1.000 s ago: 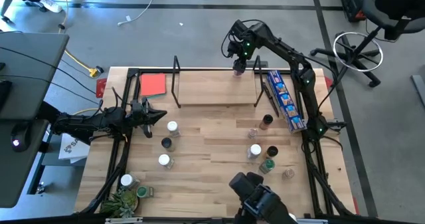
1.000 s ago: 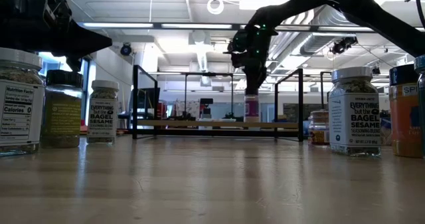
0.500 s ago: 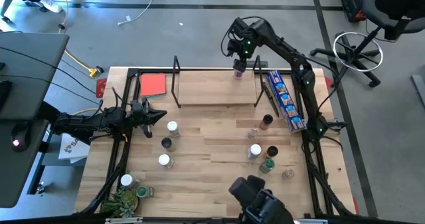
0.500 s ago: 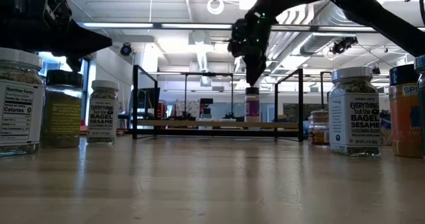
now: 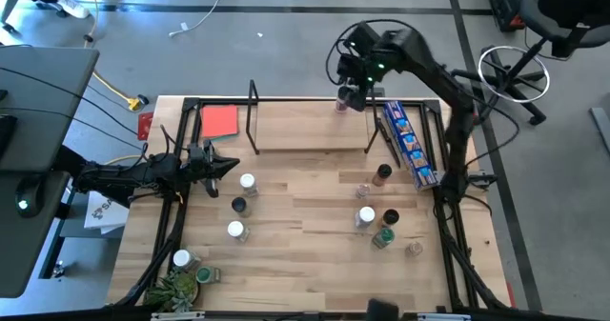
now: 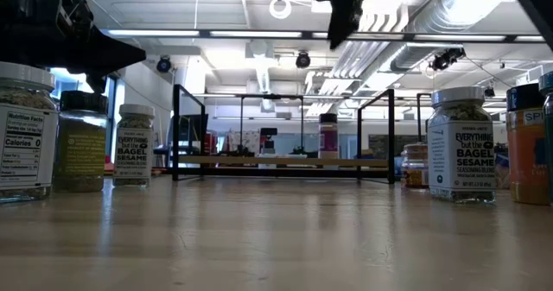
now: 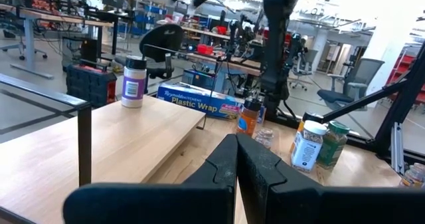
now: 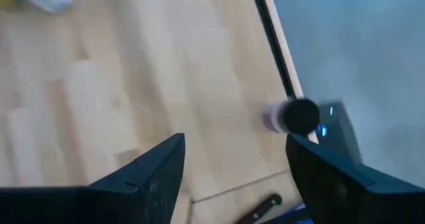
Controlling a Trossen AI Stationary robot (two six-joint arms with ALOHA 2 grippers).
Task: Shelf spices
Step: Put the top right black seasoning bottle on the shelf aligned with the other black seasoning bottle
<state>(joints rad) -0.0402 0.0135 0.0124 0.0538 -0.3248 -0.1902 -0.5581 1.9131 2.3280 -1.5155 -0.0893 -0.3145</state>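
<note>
Wooden surface (image 5: 305, 235) carries the shelf (image 5: 310, 126), where one purple-labelled spice jar (image 5: 341, 103) stands at the back edge under the right claw (image 5: 355, 85), fingers apart, so a careless swing could tip it off, while the left claw (image 5: 227, 166) waits pressed together.

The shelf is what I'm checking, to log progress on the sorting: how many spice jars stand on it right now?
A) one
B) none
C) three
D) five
A: a single jar stands on the shelf near its right end, released, with the open right gripper lifted clear above it; the other jars are on the table.
</note>
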